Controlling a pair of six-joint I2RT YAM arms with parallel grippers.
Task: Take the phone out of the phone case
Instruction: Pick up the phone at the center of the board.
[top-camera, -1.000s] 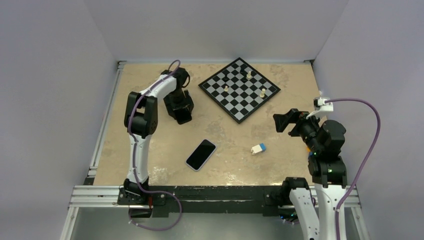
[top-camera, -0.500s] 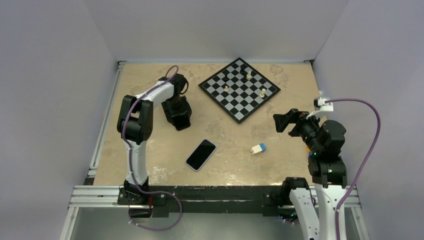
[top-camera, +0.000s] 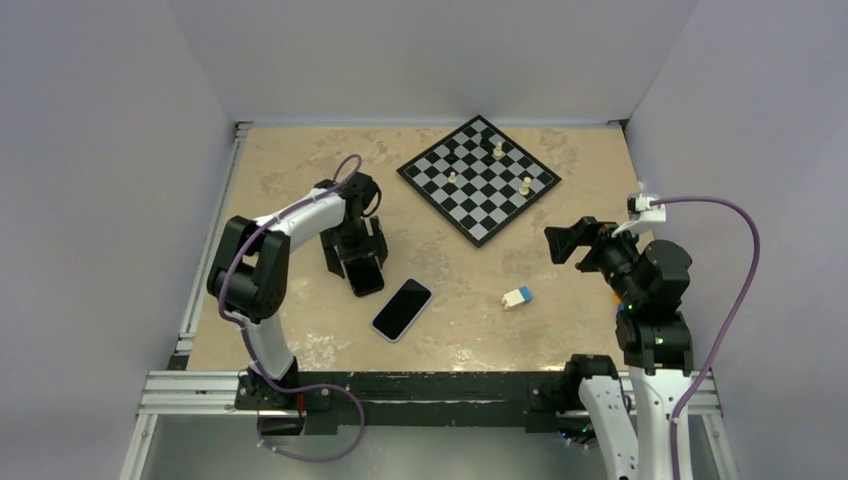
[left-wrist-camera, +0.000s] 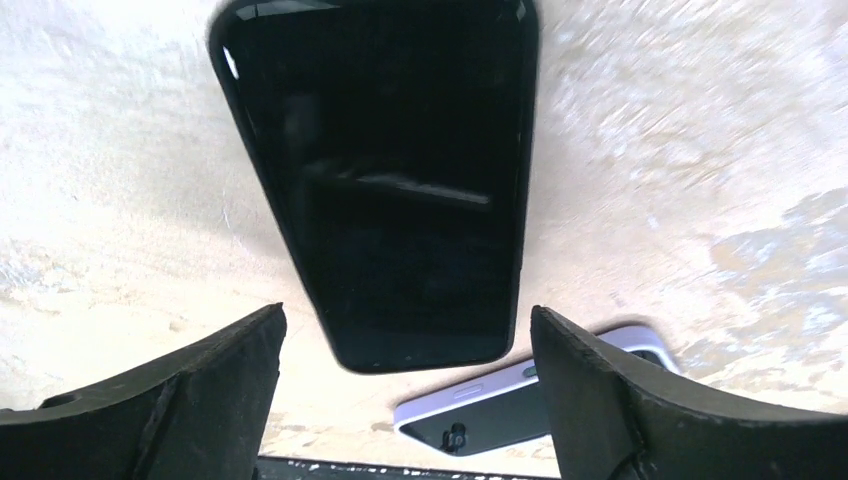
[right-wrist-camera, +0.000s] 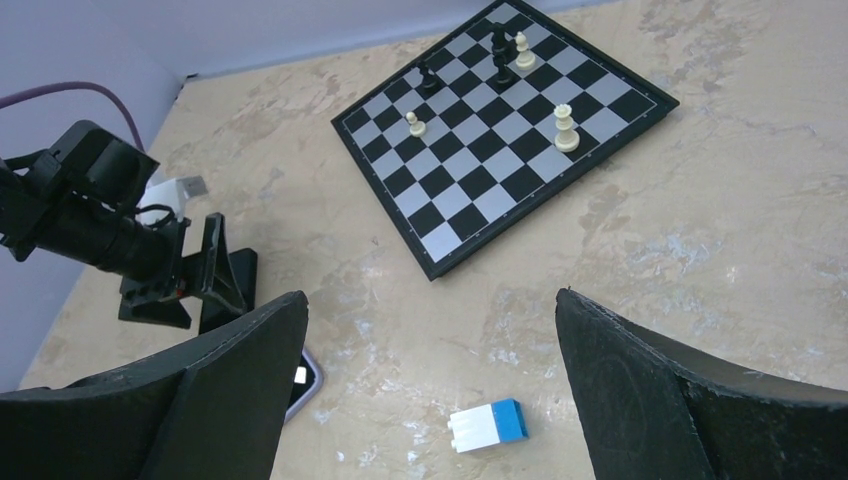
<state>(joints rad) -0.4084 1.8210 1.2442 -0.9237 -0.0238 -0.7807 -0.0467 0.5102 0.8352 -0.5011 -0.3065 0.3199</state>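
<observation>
A black glossy phone (left-wrist-camera: 385, 170) lies flat on the table under my left gripper (left-wrist-camera: 405, 312), which hangs over its near end with jaws wide open and touches nothing. In the top view this gripper (top-camera: 362, 268) stands just left of a lilac phone case (top-camera: 402, 309). The case lies dark face up, apart from the black phone. It also shows past the fingertips in the left wrist view (left-wrist-camera: 530, 395) and at the edge of the right wrist view (right-wrist-camera: 300, 378). I cannot tell whether anything sits inside it. My right gripper (top-camera: 562, 243) is open and empty above the table at the right (right-wrist-camera: 430, 295).
A chessboard (top-camera: 478, 178) with a few pieces lies at the back centre and shows in the right wrist view (right-wrist-camera: 505, 120). A small blue-and-white brick (top-camera: 516, 297) lies right of the case, below the right gripper (right-wrist-camera: 485, 425). The table's front rail (top-camera: 420, 385) is close in front of the case.
My left gripper has moved toward the near edge, from beside the chessboard to just left of the lilac case. The case, the brick and the right arm have not moved.
</observation>
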